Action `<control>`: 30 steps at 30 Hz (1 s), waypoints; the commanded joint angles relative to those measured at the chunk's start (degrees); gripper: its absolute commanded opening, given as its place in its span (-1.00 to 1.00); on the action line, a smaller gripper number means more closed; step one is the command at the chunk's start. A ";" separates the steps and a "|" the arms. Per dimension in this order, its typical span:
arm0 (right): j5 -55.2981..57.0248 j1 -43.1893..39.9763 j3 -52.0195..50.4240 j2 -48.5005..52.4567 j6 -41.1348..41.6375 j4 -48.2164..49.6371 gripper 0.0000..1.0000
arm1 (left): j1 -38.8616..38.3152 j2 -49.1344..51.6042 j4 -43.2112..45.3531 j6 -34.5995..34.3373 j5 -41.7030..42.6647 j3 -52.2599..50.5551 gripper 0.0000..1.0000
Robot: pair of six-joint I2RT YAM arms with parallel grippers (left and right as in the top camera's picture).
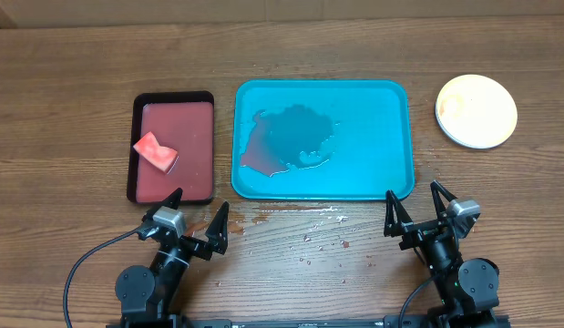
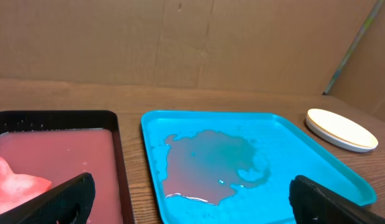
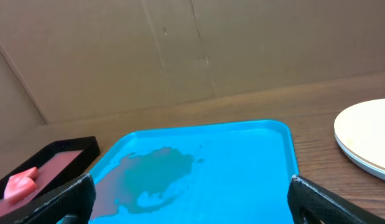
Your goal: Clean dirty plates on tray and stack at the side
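Note:
The teal tray (image 1: 382, 109) lies mid-table with no plates on it, only a puddle of reddish water (image 1: 286, 141). It also shows in the left wrist view (image 2: 316, 162) and the right wrist view (image 3: 254, 174). The plates (image 1: 476, 111) sit stacked on the table at the far right, a pale plate on top; the ones beneath are hidden. The stack also shows in the left wrist view (image 2: 341, 129) and the right wrist view (image 3: 366, 140). My left gripper (image 1: 197, 217) and right gripper (image 1: 415, 206) are open and empty, near the table's front edge.
A black-rimmed red tray (image 1: 172, 196) stands left of the teal tray, holding pink water and a pink sponge (image 1: 156, 152). Drops of reddish water (image 1: 304, 228) lie on the wood in front of the teal tray.

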 commanded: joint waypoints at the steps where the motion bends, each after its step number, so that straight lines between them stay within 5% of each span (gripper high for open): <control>1: -0.07 -0.22 -0.61 -0.57 -0.39 0.39 1.00 | 0.24 -0.61 0.13 -0.35 0.44 -0.20 0.99; 30: -0.07 -0.22 -0.61 -0.57 -0.39 0.39 1.00 | -0.13 -0.70 0.02 0.07 -1.11 -0.20 1.00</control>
